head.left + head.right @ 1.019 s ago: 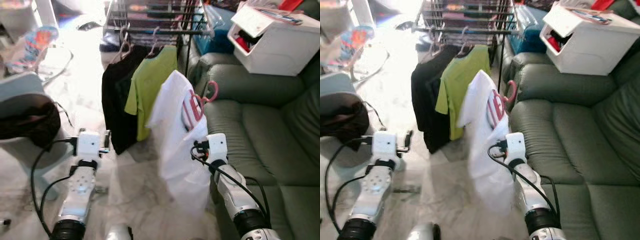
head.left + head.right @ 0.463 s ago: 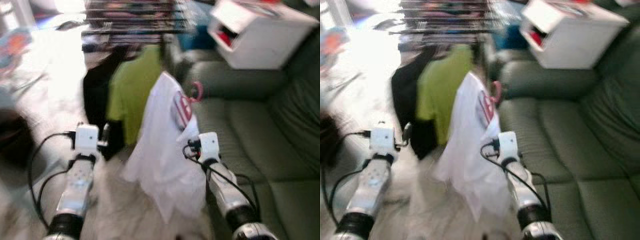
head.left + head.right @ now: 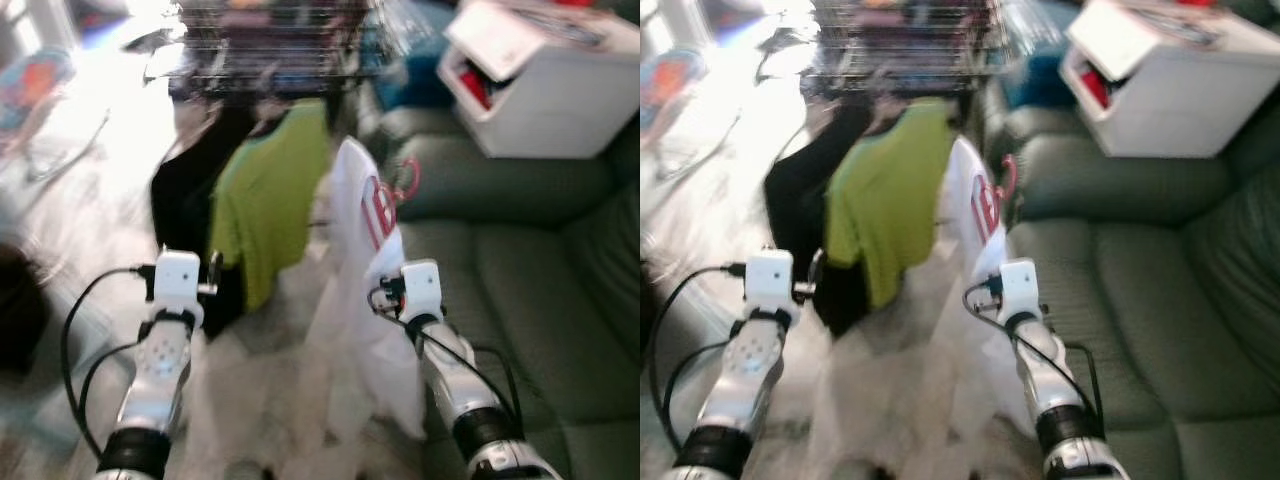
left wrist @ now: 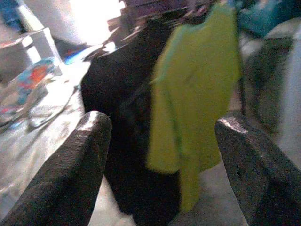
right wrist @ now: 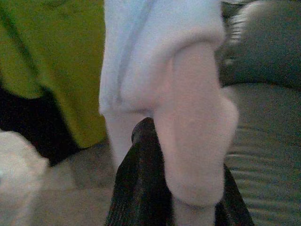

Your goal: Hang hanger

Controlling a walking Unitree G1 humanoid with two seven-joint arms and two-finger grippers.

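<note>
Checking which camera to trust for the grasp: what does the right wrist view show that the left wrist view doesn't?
Right wrist only: the right gripper shut on the white shirt, with the sofa behind. Left wrist only: the left gripper, fingers spread wide and empty, and a bright floor. Both share the green shirt and the black garment hanging beside it.

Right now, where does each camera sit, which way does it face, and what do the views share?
Left eye, right eye: on the head, looking forward and down at the rack, sofa and both arms.
Left wrist: looks between the left tool's spread fingers at the green shirt.
Right wrist: the right tool shut on the white shirt.
All show the green shirt.
</note>
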